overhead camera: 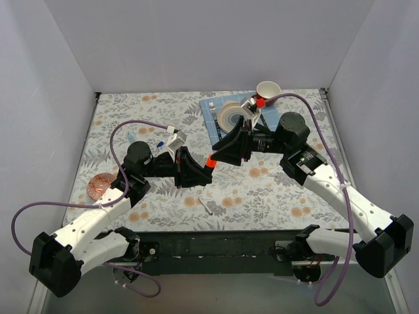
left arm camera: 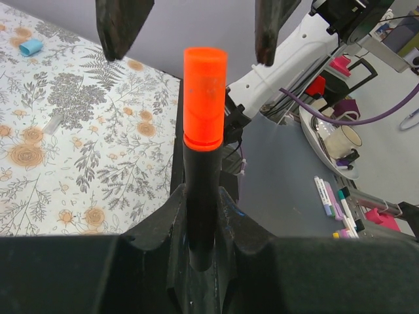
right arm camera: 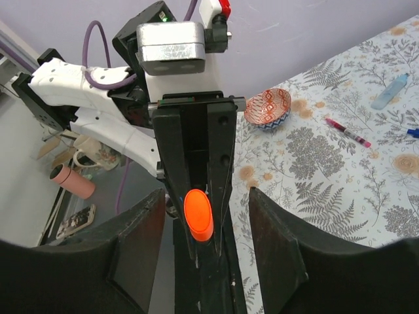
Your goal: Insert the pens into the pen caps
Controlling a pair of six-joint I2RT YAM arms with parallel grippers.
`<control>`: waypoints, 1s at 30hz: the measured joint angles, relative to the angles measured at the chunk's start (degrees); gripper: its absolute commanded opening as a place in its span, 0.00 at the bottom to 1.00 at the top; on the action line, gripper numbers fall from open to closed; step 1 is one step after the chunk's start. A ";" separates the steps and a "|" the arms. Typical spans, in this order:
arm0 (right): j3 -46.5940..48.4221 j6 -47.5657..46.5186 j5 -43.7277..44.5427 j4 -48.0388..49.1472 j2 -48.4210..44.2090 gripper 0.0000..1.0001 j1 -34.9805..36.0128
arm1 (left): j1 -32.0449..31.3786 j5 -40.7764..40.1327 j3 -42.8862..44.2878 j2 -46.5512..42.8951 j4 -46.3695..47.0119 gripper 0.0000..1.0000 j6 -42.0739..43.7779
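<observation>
The short black marker (left arm camera: 201,190) stands in my left gripper (left arm camera: 203,203), which is shut on its barrel. A bright orange cap (left arm camera: 205,98) sits on the marker's free end. My right gripper (right arm camera: 206,196) faces that end with its jaws open on either side of the orange cap (right arm camera: 198,214), a gap at each side. From above, the two grippers meet tip to tip at mid-table, left gripper (overhead camera: 198,172) and right gripper (overhead camera: 221,155). A red pen (right arm camera: 347,133), a light-blue marker (right arm camera: 388,91), a white pen (overhead camera: 207,207) and a light-blue cap (left arm camera: 31,46) lie loose on the cloth.
A red patterned bowl (overhead camera: 100,186) sits at the left edge. At the back, a blue mat (overhead camera: 211,124) carries a plate (overhead camera: 230,116) and cutlery, with a red cup (overhead camera: 268,88) behind it. A small clear cap (left arm camera: 54,122) lies on the floral cloth.
</observation>
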 measured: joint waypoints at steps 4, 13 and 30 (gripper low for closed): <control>-2.95 0.83 0.22 0.50 -1.25 0.59 0.00 | 0.02 -0.15 0.00 0.00 0.09 0.00 -0.11; -9.81 4.24 0.42 5.16 -3.34 0.67 0.00 | 0.02 -0.11 -0.02 0.87 1.70 0.00 -1.75; -9.40 8.04 -0.46 12.37 -1.77 0.55 0.07 | 0.13 -0.11 -0.04 1.51 1.92 0.00 -2.60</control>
